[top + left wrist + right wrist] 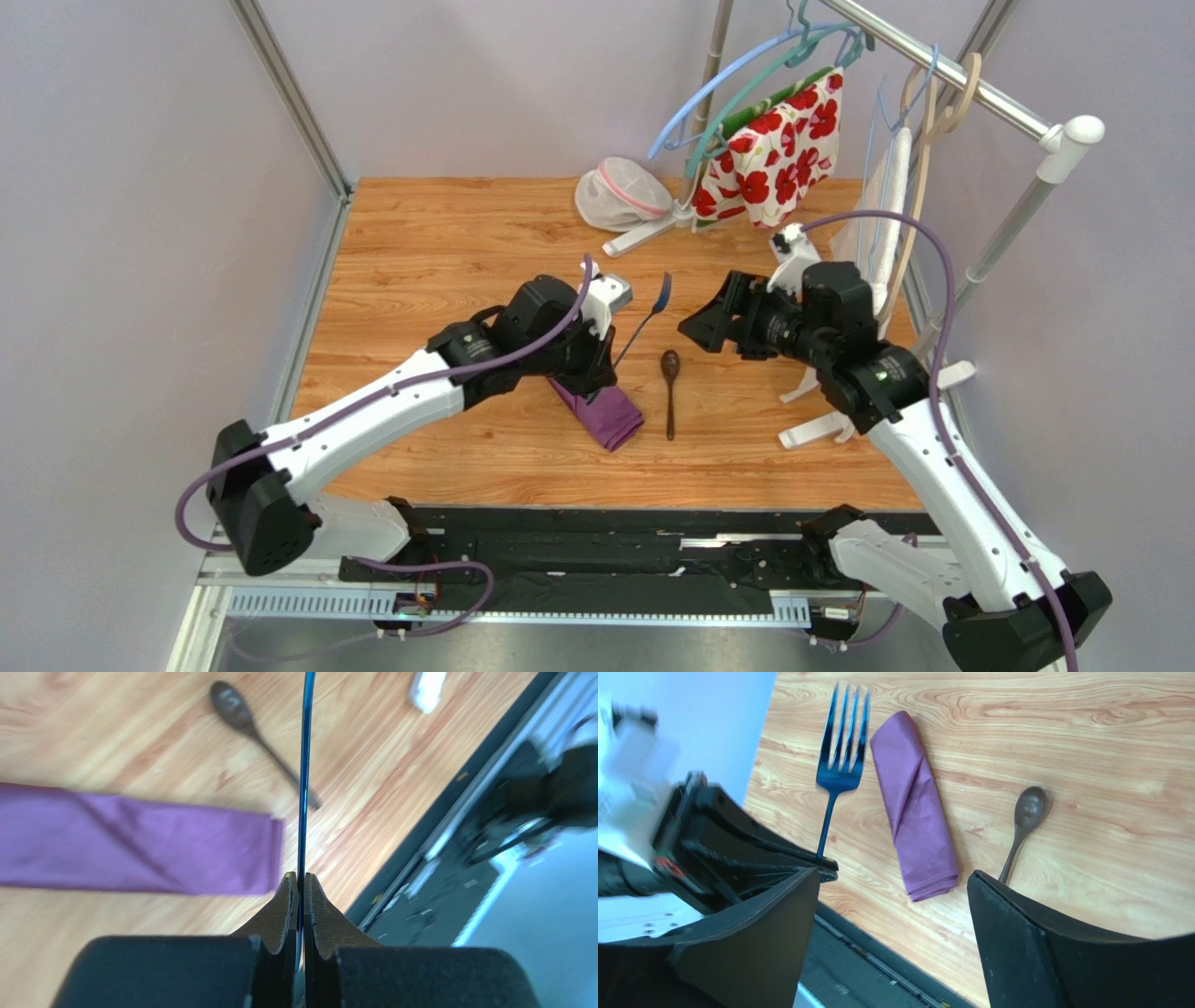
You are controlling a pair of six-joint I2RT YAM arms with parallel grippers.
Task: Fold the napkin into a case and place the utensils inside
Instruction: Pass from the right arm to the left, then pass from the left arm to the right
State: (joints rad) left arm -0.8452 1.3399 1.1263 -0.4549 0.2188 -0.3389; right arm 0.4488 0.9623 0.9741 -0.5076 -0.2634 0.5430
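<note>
**While the fork hangs pinched, the pocket lies waiting**

Because the napkin (606,413) already lies on the surface (421,252) as a narrow folded strip, the folding part of the job looks done and the loading part is what remains. The left claw (299,882) is clamped tight on the thin handle of the fork (840,749), gripping it near the handle's end so that the tines point away and the whole length is free to slide into cloth. From the right wrist view the fork appears just beside the strip, but it is held above the table and crosswise to the cloth, so it still needs turning to line up with the pocket. Which end of the strip is the open mouth cannot be told for certain; the end nearer the arms shows layered edges.

The spoon (671,385) rests flat on the wood on the other side of the napkin, near it but not touching, untouched by either arm. The right claw (892,938) stands wide and holds nothing, hovering above the surface and facing the strip and spoon. That placement probably leaves it ready either to steady the cloth or to take the spoon.
</note>
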